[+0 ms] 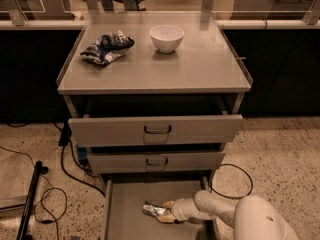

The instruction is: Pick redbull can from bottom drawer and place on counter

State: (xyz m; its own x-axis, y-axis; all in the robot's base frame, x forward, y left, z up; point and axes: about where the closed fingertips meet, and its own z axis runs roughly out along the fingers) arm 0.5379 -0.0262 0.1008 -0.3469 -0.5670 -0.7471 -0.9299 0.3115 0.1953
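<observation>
The redbull can (154,210) lies on its side in the open bottom drawer (125,201), a flat grey tray at the bottom of the view. My gripper (168,211) reaches in from the right on a white arm (235,215), its yellowish fingers (169,203) on either side of the can's right end. The can rests on the drawer floor. The counter (155,64) is the flat grey-beige top above the drawers.
A white bowl (166,37) and a blue-and-white cloth bundle (107,47) sit on the counter. Two upper grey drawers (156,130) with black handles stand partly pulled out above the bottom drawer. Black cables (45,199) and a black pole (30,199) lie on the floor at left.
</observation>
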